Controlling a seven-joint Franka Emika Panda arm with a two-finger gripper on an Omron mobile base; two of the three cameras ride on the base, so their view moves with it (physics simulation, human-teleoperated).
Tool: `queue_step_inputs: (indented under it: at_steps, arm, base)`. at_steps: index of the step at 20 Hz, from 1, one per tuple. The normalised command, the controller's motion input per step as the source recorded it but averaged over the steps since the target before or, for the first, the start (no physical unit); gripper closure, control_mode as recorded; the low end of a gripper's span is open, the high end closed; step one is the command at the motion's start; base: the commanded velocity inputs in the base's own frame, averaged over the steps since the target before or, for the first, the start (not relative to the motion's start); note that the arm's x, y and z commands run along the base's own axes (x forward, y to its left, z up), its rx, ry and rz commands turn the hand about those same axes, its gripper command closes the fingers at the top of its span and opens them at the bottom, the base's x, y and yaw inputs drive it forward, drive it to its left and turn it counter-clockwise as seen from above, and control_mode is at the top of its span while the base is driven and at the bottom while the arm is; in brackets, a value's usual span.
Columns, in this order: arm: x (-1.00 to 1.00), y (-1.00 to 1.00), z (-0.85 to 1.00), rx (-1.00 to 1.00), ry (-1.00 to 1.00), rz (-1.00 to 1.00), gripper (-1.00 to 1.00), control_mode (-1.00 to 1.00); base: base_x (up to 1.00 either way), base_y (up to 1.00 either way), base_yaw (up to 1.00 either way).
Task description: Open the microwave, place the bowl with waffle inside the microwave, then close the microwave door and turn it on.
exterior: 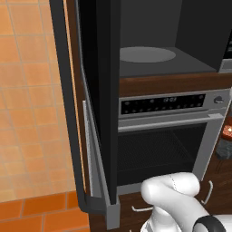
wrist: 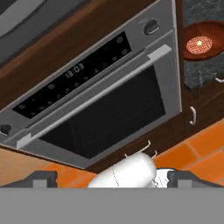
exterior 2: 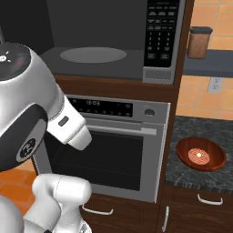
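Microwave door (exterior: 97,90) is hanging wide open, taking up the left half of the left base frame, edge-on. Microwave (exterior 2: 104,41) cavity is showing its pale turntable (exterior 2: 93,55) bare, upper centre of the right base frame; keypad (exterior 2: 161,34) is sitting to its right. Bowl (exterior 2: 200,154) with the waffle (exterior 2: 199,155) is resting on the dark stone surface (exterior 2: 214,129) at lower right – well apart from the microwave, right of the silver oven (exterior 2: 113,150). Fingers (wrist: 43,178) are sitting at the bottom corners of the hand frame, spread wide, holding nothing, pointing at the oven front.
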Motion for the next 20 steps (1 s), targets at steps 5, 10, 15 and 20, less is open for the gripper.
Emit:
queue_step_inputs:
  at_steps: [5,10,15,20]
  arm:
    - [0.0,-1.0,-0.68,0.0,0.15,-0.18,-1.0,-1.0]
    - [0.0,-0.98,-0.78,0.04,0.0,-0.02,-1.0,-1.0]
    - [0.1,-0.82,-0.69,0.05,0.03,-0.01,-1.0,-1.0]
    - [0.06,-0.85,-0.58,0.06,0.04,-0.01,-1.0,-1.0]
  base:
    - [0.0,0.0,0.0]
    - [0.0,0.0,0.0]
    - [0.0,0.0,0.0]
    - [0.0,0.0,0.0]
